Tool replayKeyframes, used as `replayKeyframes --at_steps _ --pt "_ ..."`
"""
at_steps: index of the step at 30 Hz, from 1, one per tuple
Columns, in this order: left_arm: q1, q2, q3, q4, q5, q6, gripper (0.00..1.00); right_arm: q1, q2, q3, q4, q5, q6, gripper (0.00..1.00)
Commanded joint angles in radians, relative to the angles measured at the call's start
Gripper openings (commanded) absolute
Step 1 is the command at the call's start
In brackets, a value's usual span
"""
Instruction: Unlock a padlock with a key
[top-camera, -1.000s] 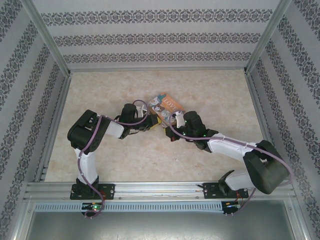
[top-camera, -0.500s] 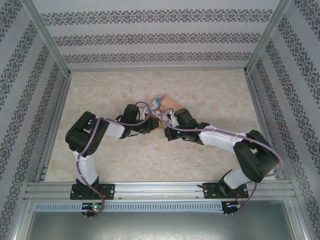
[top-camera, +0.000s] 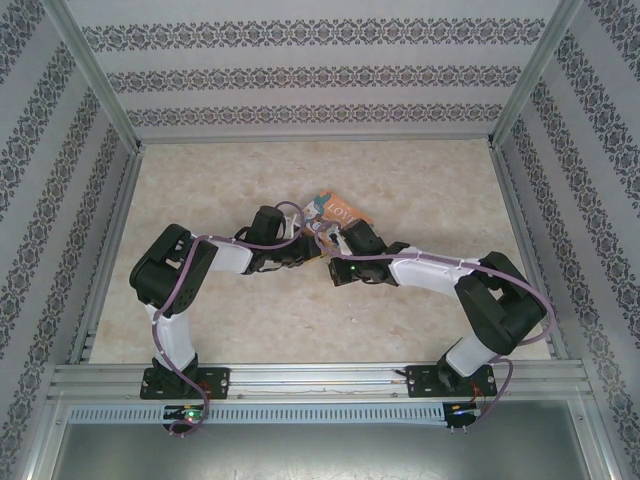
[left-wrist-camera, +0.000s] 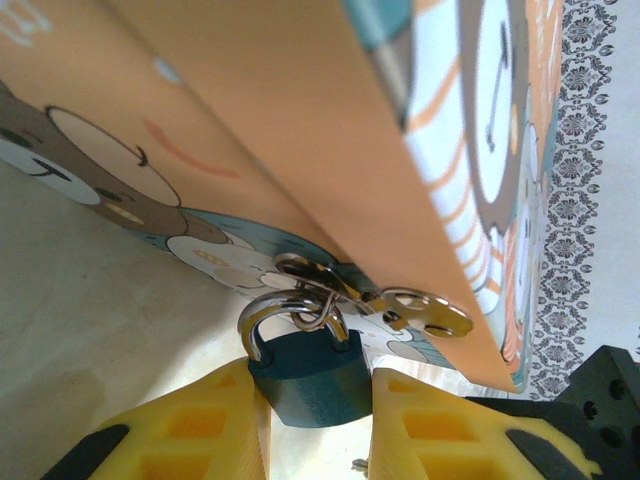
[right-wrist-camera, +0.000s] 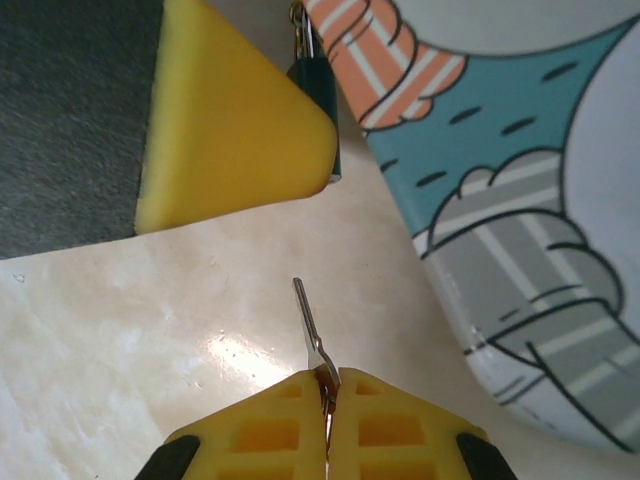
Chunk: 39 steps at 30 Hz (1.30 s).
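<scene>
My left arm is bent at about 9 o'clock from the middle of the table, and its forearm runs toward 3 o'clock. My left end effector is clenched on the padlock. The left wrist view shows the teal body squeezed between the two yellow fingers, touching both. The silver shackle rises from the body toward 12 o'clock, and both of its legs reach down to the body. Its loop passes through the ring of a metal hasp on the lower edge of the box. The box sits at 12 o'clock from the padlock, tilted, with its orange cartoon side toward the camera.

From above, both end effectors meet near the middle of the table, with the box just beyond them at 12 o'clock. My right arm reaches in from about 4 o'clock.

My right end effector is clenched on the key. In the right wrist view its yellow fingers are pressed together on the key's head, and the thin blade pokes out toward 11 o'clock. The padlock lies at about 12 o'clock from the blade tip, tucked against the left arm's yellow finger. It is near the key but apart from it, with bare table between them. The box's teal and grey side is at 2 o'clock from the key, not touching it.
</scene>
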Motion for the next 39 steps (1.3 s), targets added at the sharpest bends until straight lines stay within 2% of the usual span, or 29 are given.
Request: replayKeyframes --at_steps 1,39 --pt "-0.02 -0.039 0.032 -0.036 0.0 0.029 0.25 0.013 0.016 0.034 -0.006 0.036 0.024 0.0" --pt "-0.031 -0.036 0.043 -0.064 -0.002 0.014 0.25 0.018 0.053 0.081 0.028 0.157 0.036 0.0"
